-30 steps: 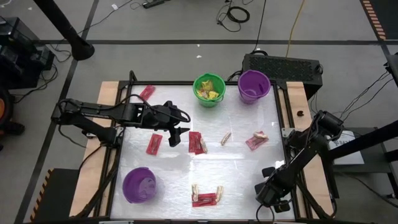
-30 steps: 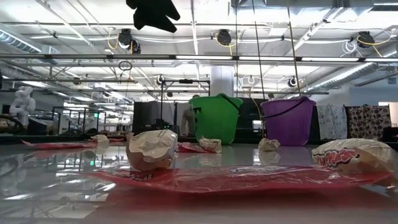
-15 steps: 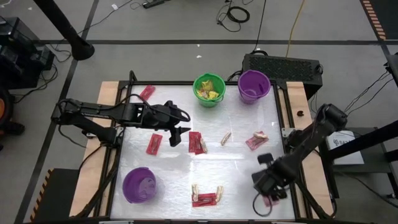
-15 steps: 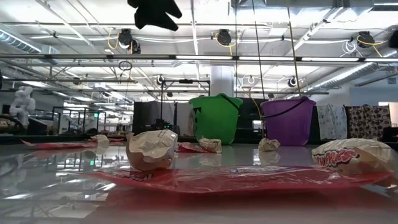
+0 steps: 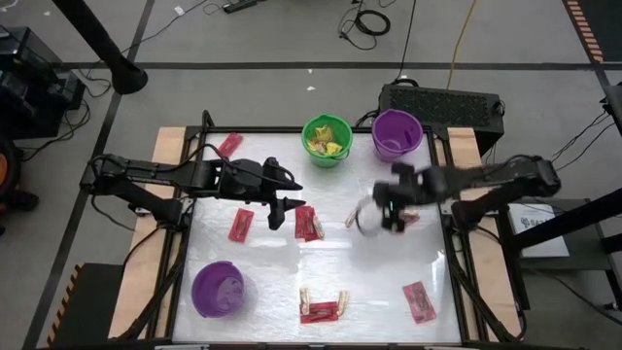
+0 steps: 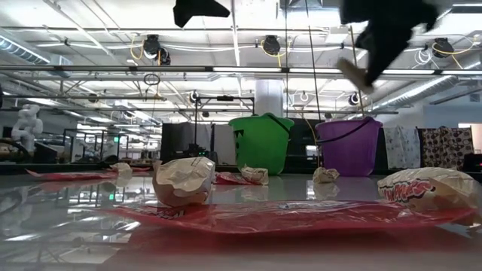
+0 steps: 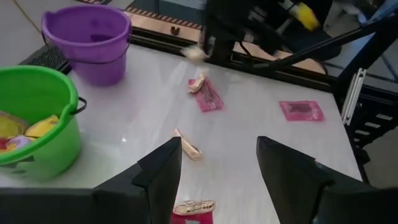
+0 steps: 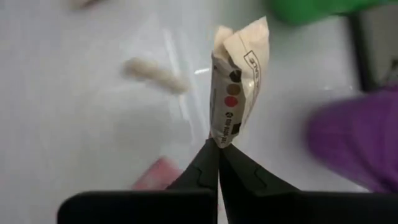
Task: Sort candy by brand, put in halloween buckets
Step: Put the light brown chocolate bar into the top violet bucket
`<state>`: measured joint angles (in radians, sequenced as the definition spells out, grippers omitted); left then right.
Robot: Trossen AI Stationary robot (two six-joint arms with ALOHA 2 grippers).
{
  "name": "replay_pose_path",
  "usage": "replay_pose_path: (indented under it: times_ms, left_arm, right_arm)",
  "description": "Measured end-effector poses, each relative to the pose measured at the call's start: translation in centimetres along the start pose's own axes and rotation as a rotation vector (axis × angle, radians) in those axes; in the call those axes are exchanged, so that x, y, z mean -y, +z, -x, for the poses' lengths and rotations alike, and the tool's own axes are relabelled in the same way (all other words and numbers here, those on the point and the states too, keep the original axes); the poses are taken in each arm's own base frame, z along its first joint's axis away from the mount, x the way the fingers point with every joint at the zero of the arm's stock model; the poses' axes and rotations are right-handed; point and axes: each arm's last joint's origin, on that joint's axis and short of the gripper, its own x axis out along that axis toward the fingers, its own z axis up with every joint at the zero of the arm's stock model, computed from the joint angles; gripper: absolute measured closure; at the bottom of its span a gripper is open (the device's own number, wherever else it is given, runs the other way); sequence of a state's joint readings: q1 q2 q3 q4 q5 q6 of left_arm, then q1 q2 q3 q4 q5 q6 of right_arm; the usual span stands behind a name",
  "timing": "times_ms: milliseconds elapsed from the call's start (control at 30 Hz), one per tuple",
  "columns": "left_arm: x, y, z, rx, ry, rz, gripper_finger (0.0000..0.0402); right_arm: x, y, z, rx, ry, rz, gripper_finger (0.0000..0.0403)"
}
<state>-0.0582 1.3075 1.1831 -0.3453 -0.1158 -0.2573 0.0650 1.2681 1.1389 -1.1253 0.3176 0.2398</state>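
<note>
My right gripper (image 5: 387, 206) hovers above the table's middle right, between the far purple bucket (image 5: 397, 133) and the red packets. It is shut on a small tan wrapped candy (image 8: 239, 81), which also shows in the low view (image 6: 352, 75). My left gripper (image 5: 285, 201) is open and empty above the table's middle left, near a red packet (image 5: 308, 223). The green bucket (image 5: 327, 139) holds yellow packets. A second purple bucket (image 5: 218, 289) stands at the near left. Red packets and tan pieces lie flat on the table. My right gripper pinches the tan candy by one end of its wrapper (image 8: 219, 135), between its two fingertips. The rest of the candy sticks out beyond the fingers. The candy is lifted well clear of the table.
Loose candy lies about: red packets (image 5: 241, 224) (image 5: 420, 299) (image 5: 229, 145), a red packet with tan pieces (image 5: 322, 309) at the near middle, a tan piece (image 5: 353, 215), and a packet (image 5: 406, 218) under my right arm. A black box (image 5: 442, 105) stands behind the far edge.
My right gripper has swung from the table's near right corner up and toward the far edge and the middle, fast and blurred, carrying the tan candy. A red packet now shows where it stood. My left gripper has edged a little toward the right.
</note>
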Motion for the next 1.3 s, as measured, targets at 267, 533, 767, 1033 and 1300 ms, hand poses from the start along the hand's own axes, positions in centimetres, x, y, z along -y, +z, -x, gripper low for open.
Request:
replay_pose_path:
  times_ms: [267, 533, 767, 1033, 1300]
  left_arm:
    - [0.0, -0.3, -0.8, -0.022, 0.006, 0.072, 0.0187]
    - [0.1, -0.9, -2.1, -0.063, 0.009, 0.124, 0.0187]
    - [0.2, -1.2, -2.7, -0.084, -0.006, 0.174, 0.0187]
    - [0.2, -1.3, -2.9, -0.090, -0.008, 0.198, 0.0187]
    - [0.2, -1.3, -2.8, -0.088, -0.009, 0.190, 0.0187]
  right_arm:
    - [10.2, 0.6, -2.0, 0.001, -0.160, -0.322, 0.0403]
    - [16.8, -1.0, -3.8, -0.029, -0.192, -0.562, 0.0402]
    - [18.5, -1.5, -5.8, -0.111, -0.177, -0.583, 0.0402]
    - [19.3, -1.7, -6.7, -0.147, -0.215, -0.600, 0.0363]
    - [19.6, -0.9, -5.2, -0.105, -0.222, -0.574, 0.0297]
